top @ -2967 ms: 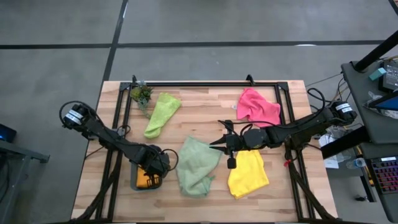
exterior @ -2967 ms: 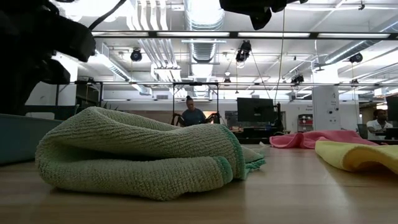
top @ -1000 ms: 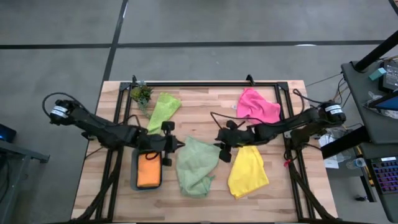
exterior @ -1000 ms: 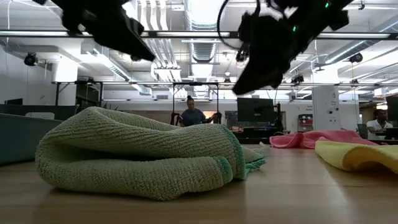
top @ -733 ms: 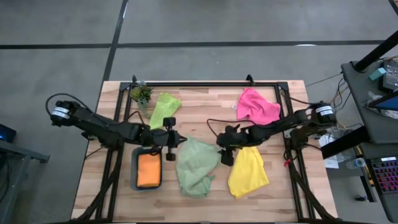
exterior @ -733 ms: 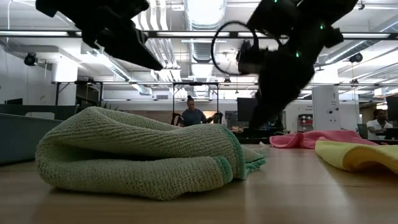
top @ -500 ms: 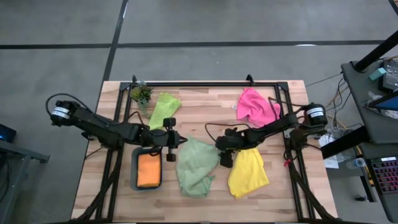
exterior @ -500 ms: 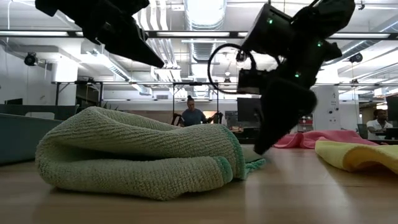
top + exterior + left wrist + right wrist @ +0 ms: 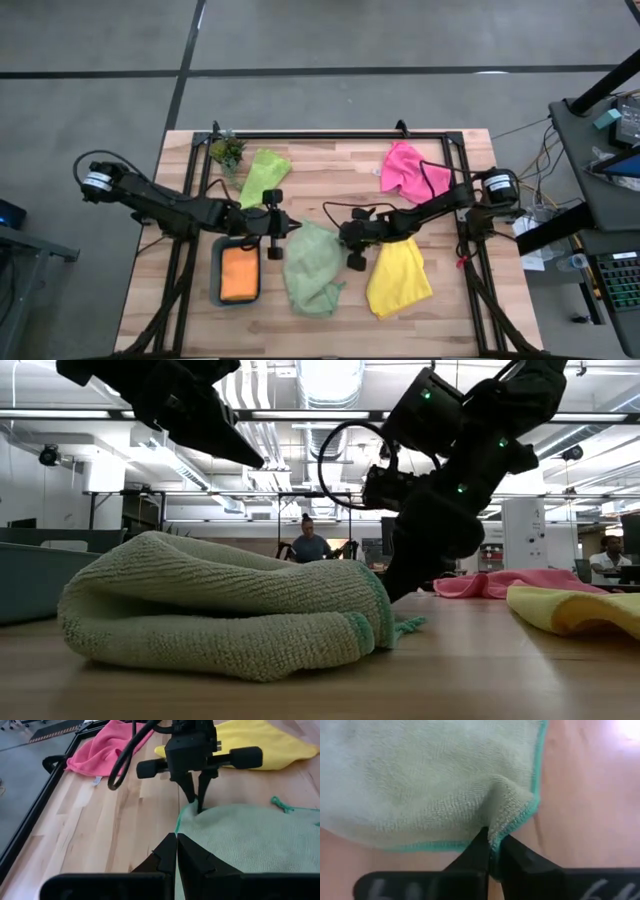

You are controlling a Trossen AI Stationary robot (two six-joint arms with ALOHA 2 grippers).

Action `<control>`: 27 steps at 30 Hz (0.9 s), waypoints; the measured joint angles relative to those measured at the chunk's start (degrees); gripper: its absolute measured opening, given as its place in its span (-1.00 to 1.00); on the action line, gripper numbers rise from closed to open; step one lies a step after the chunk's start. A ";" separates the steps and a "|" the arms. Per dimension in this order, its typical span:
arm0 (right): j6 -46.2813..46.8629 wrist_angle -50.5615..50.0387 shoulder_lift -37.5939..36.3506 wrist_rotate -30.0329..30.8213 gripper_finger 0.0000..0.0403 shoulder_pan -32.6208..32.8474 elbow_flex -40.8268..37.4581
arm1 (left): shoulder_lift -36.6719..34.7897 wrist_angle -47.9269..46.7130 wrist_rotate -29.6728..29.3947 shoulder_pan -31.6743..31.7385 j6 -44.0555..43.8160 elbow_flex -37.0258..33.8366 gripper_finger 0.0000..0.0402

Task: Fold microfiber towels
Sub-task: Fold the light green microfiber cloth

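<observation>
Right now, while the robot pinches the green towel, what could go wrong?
1. The right gripper pinches only a thin bit of the pale sage green towel by its teal edge, so the cloth may slip out when lifted.
2. The towel lies bunched, so it may come up crooked.
3. The left gripper, shut, hovers close over the same towel; the two arms could bump.

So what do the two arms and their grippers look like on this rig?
Both are dark, slim, jointed arms. The right gripper has two thin black tapered fingers under a boxy black head with a crossbar of cylindrical ends, and black cable looping off it. The left gripper shows two black wedge-shaped fingers. Small green lights dot the right arm.
</observation>
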 joint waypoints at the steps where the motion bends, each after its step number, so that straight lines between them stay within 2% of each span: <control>1: -0.55 -0.55 -0.84 0.53 -0.93 -0.04 0.00 | 0.00 0.06 0.00 0.02 0.00 0.02 -1.00; 5: -4.08 -1.82 -6.06 2.51 -0.95 -0.01 0.71 | -0.10 0.94 0.04 0.02 -0.06 -0.11 -0.87; 12: -11.67 -11.73 -15.28 8.07 -0.96 0.88 5.23 | -0.11 3.25 1.23 0.53 0.79 -0.09 -0.36; 16: -16.74 -15.39 -19.28 8.42 -0.96 1.14 9.55 | -0.11 6.24 1.22 1.21 5.93 -0.05 -0.14; 20: -19.87 -17.15 -21.83 9.17 -0.96 1.14 15.23 | -0.17 12.68 0.83 1.97 10.76 -0.02 -0.06; 27: -17.88 -22.87 -21.80 16.39 -0.96 1.09 28.03 | -1.47 18.06 0.68 2.25 13.96 3.41 -0.05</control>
